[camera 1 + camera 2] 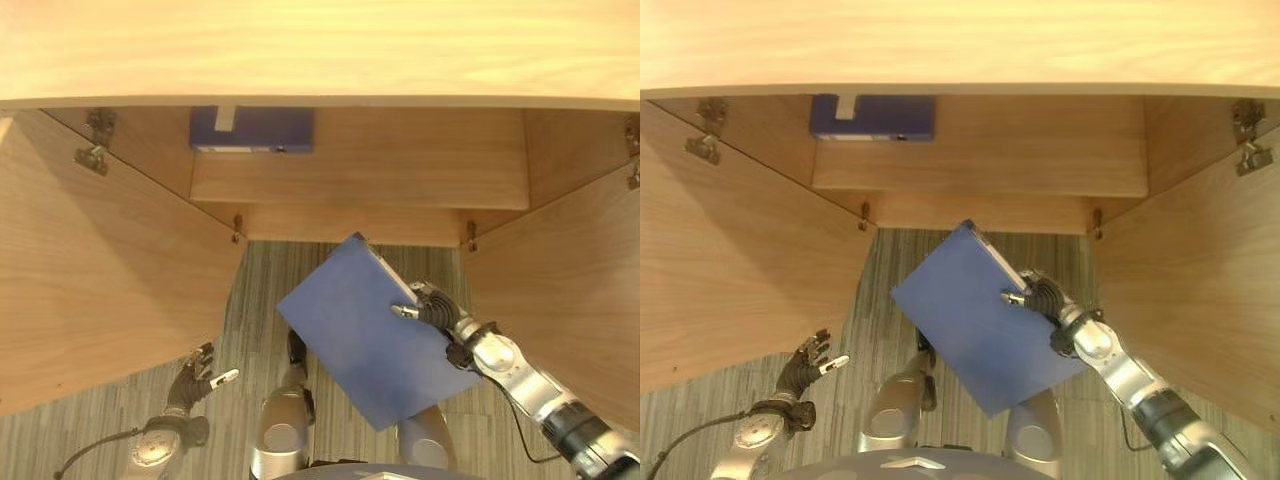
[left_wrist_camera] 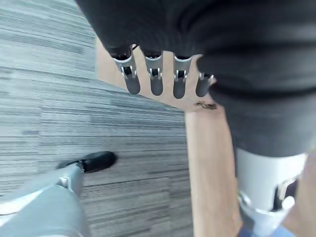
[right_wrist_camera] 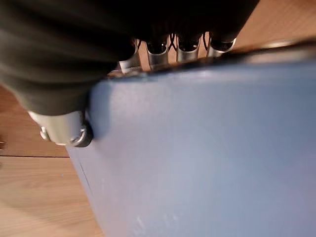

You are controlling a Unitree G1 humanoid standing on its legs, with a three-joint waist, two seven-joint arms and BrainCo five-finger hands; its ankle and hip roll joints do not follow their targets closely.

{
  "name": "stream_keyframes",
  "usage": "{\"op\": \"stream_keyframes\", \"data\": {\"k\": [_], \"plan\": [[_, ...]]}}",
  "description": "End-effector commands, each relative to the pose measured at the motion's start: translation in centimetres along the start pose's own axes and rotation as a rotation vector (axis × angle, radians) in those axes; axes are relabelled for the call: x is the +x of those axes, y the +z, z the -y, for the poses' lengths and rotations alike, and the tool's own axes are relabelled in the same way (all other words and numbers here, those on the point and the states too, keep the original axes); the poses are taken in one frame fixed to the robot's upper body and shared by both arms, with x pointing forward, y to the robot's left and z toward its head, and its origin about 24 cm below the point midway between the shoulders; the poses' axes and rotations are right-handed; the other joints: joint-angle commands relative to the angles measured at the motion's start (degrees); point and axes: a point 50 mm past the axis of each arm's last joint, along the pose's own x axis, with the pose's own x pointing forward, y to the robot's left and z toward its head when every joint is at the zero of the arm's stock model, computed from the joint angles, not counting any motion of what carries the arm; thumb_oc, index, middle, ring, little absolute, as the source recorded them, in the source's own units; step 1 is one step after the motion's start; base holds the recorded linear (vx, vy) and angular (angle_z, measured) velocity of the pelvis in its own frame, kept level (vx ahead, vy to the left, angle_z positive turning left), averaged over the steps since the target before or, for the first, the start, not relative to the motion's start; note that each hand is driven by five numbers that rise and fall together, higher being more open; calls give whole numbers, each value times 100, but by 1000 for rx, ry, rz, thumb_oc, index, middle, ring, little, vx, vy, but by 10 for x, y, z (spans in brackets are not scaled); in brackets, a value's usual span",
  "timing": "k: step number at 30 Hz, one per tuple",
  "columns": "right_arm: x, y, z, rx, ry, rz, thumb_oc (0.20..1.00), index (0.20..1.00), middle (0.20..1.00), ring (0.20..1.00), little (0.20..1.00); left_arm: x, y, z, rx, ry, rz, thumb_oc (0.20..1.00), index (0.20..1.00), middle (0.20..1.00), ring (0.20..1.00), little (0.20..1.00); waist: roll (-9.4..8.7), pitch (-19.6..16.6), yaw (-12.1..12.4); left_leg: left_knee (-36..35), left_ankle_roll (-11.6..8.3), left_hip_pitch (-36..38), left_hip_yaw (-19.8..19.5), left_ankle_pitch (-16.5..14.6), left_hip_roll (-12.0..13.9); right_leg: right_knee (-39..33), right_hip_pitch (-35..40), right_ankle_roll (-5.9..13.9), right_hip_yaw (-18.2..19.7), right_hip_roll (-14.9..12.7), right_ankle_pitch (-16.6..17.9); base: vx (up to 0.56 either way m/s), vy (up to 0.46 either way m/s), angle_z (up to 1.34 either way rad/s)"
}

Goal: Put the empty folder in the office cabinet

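Observation:
A blue folder hangs tilted in front of the open wooden cabinet, low over the carpet. My right hand is shut on the folder's right edge, thumb on its face and fingers curled over the spine behind. The right wrist view shows the folder's blue cover from very close. My left hand hangs low at the left beside the open left door, with its fingers relaxed and nothing in it.
Both cabinet doors stand open, the left door and the right door. Another blue binder lies on the upper shelf at the back left. A lower shelf sits beneath. Grey striped carpet lies below.

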Motion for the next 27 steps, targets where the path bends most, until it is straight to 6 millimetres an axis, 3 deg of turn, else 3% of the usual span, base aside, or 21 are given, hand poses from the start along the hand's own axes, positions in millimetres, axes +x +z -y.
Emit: {"op": "stream_keyframes", "data": {"k": [1,3,4,6,7,9,12,17,22,23,27], "plan": [[10,33,13,-31,-84,156,200,200,200,200,200,-9,8,-17,80,53,28,1000,1000,1000,1000,1000,-128,-406,30,190,-178,-527,-404,-66,104,175,-33,677,245,-775,-62,-33,8,-1],[17,39,20,-31,-113,176,200,200,200,200,200,-7,8,-19,80,63,26,1000,1000,1000,1000,1000,-130,-404,53,212,-175,-620,-405,-66,106,175,-126,673,265,-786,-45,0,0,0],[29,53,37,-20,-186,212,200,200,200,200,200,-7,10,-21,90,67,26,1000,1000,1000,1000,1000,-128,-390,128,336,-157,-798,-411,-103,87,161,-231,672,280,-811,-4,0,0,0],[34,57,44,3,-220,222,200,200,200,200,200,-6,9,-21,93,69,21,1000,1000,1000,1000,1000,-121,-375,178,422,-147,-875,-415,-114,59,155,-247,671,284,-823,11,-24,54,-6],[45,60,60,69,-291,212,200,200,200,200,200,-6,5,-21,103,61,-5,1000,1000,1000,1000,1000,-118,-364,294,591,-113,-970,-433,-232,-14,119,-218,699,282,-884,30,-12,120,-4],[49,52,77,172,-371,170,200,200,200,200,200,-5,2,-19,115,38,-28,1000,1000,1000,1000,1000,-103,-390,397,721,-56,-1040,-461,-343,-164,94,-162,743,226,-1006,64,14,152,-1],[38,34,124,321,-574,99,200,200,200,200,200,-4,2,-18,145,-9,-49,1000,1000,1000,1000,1000,8,-488,476,1082,77,-1158,-570,-638,-500,310,-116,855,115,-1383,105,45,189,13],[26,33,166,474,-749,107,200,200,200,200,200,3,11,-24,190,-15,-47,1000,1000,1000,1000,1000,192,-339,495,1621,209,-1155,-625,-1046,-654,1146,-404,826,150,-1737,166,31,131,29],[11,39,209,731,-963,188,200,200,200,200,200,18,35,-22,201,-30,20,1000,1000,1000,1000,1000,375,-94,386,1864,155,-974,-817,-1387,-690,624,-933,791,255,-1578,405,123,-13,17],[10,39,209,731,-963,190,200,200,200,200,200,19,36,-22,201,-30,22,1000,1000,1000,1000,1000,362,-94,370,1852,159,-998,-824,-1351,-713,607,-946,788,247,-1600,431,288,-129,-5],[-9,11,212,928,-1094,182,200,200,200,200,200,23,29,-8,169,-56,5,1000,1000,1000,1000,1000,384,-17,265,2115,-14,-614,-1165,-1737,-507,56,-1259,874,269,-1617,446,259,-154,18]]}}
